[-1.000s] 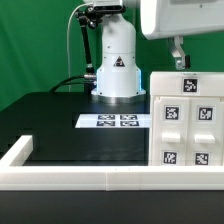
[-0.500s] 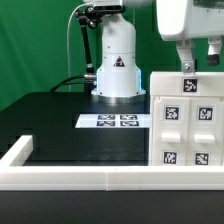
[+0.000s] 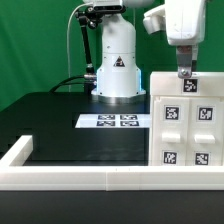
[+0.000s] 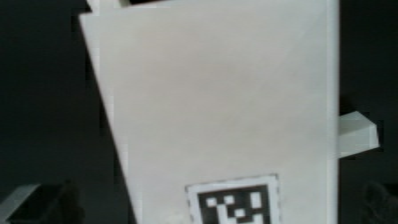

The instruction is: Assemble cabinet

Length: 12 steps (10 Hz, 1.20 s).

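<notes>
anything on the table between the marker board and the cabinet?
Nothing: the exterior view shows the marker board running right up to the cabinet.

Behind my rig: plain green backdrop wall [image 3: 35, 45], evenly lit, no hard shadows. My matte black worktop [image 3: 60, 125] is edged w/ a long white plastic rail [image 3: 80, 178] along the front & the exterior view's left side.

arm base [image 3: 116, 65] — white, triangle sticker (black) | black cable [image 3: 73, 60] | white wrist housing [image 3: 176, 20]
</notes>
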{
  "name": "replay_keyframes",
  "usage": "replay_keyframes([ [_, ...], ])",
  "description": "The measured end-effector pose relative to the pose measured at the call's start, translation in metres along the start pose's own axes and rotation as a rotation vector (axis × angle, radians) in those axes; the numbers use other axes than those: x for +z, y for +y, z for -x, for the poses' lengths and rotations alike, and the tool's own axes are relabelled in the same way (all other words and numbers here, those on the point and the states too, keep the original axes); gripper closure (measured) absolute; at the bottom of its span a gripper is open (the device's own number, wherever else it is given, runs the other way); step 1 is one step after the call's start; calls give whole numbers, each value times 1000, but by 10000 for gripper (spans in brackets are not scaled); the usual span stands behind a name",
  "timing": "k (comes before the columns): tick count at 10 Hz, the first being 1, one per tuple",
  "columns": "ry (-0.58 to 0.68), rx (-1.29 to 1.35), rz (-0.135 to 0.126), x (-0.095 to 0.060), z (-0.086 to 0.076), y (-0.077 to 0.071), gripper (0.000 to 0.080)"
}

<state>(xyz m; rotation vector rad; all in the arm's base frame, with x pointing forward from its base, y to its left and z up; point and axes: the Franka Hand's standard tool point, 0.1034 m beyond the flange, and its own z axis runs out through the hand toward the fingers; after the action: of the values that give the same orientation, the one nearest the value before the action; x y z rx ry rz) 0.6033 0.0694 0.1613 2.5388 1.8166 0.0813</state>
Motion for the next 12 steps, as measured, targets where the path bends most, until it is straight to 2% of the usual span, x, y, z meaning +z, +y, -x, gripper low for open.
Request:
replay_keyframes([
  [3,-8,20,-7,11,13,-3,3],
  [6,-11,51,-9,14,15,-3,25],
  [7,-11,51,-9,14,15,-3,209],
  [9,-12,69,-10,14,16,-3,238],
  [12,-12,112,-10,14,17,-3,238],
])
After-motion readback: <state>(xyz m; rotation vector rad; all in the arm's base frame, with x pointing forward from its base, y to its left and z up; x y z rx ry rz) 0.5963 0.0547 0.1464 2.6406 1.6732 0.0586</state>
